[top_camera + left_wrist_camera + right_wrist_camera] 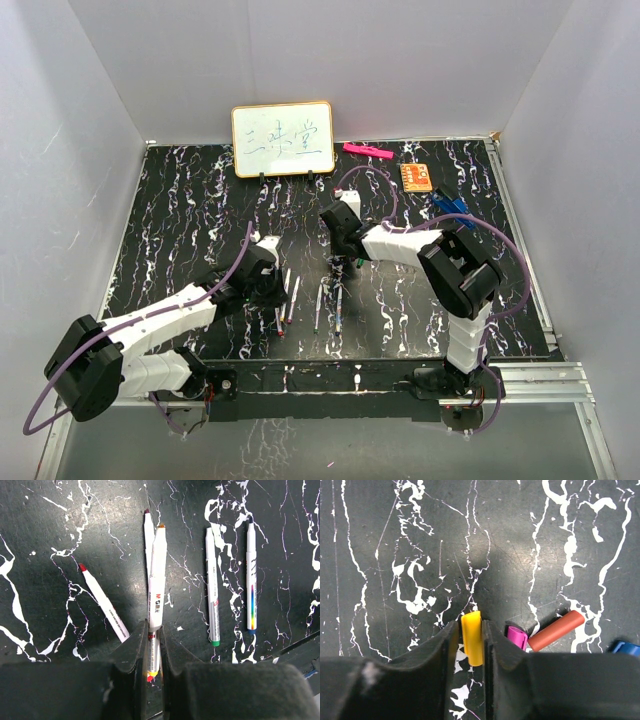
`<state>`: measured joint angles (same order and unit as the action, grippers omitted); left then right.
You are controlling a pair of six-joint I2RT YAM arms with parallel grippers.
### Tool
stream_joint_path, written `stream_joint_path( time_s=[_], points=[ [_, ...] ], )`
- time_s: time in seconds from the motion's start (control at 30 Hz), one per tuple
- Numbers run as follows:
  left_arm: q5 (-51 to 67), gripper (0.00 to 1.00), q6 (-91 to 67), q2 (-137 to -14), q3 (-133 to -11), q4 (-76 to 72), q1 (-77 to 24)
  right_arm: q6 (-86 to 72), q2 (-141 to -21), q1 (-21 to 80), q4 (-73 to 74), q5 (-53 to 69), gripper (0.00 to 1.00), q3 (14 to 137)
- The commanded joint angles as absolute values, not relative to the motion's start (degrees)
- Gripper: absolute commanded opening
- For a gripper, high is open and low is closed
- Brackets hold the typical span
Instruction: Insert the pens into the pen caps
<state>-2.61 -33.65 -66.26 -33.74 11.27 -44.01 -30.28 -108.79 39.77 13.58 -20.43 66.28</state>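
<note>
Nearest, the left gripper (153, 650) is pinching one pen (157, 580) by its yellow end, jaws nearly closed; four other pens (212, 590) are lying uncapped on the table (180, 200). Farther out, the right gripper (471, 645) has its part-open jaws around the yellow cap (472, 637) (magenta cap (517, 637) and red-brown cap (556, 630) lying just beside). No pen is capped yet.

the counter (180, 200) is marbled black with white veins. a yellow cap (472, 637), magenta cap (517, 637), red-brown cap (556, 630) and what seems a blue cap (625, 648) are seen; the pens (156, 580) are white-barrelled.
</note>
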Motion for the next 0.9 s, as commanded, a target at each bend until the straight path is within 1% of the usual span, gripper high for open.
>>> stream_joint_path(
  time_s=[0.0, 0.37, 0.43, 0.5, 0.57, 0.73, 0.87],
  points=[
    [-3.6, 0.00, -33.9, -64.9, -33.5, 12.0, -44.3, -32.4, -111.4, 40.3, 21.1, -20.3, 0.20, 65.3],
    [-3.8, 0.00, -33.9, -64.4, -33.7, 12.5, -44.3, -33.8, -110.9, 41.1, 26.3, -23.0, 0.20, 66.0],
    [-3.9, 0.00, -33.8, -64.4, -33.7, 12.6, -44.3, -33.8, -111.1, 41.2, 26.8, -22.8, 0.22, 66.4],
    [-3.9, 0.00, -33.9, -64.3, -33.7, 12.6, -44.3, -33.7, -111.5, 41.3, 27.2, -22.8, 0.30, 66.8],
    [-3.8, 0.00, -33.9, -64.3, -33.7, 12.6, -44.3, -33.6, -111.9, 41.4, 27.5, -22.9, 0.32, 67.0],
    [-4.0, 0.00, -33.8, -64.3, -33.8, 12.7, -44.3, -33.7, -112.4, 41.5, 27.5, -22.4, 0.32, 67.1],
    [-4.1, 0.00, -33.6, -64.7, -34.0, 12.8, -44.3, -33.6, -112.4, 41.7, 27.0, -21.4, 0.28, 66.8]
  ],
)
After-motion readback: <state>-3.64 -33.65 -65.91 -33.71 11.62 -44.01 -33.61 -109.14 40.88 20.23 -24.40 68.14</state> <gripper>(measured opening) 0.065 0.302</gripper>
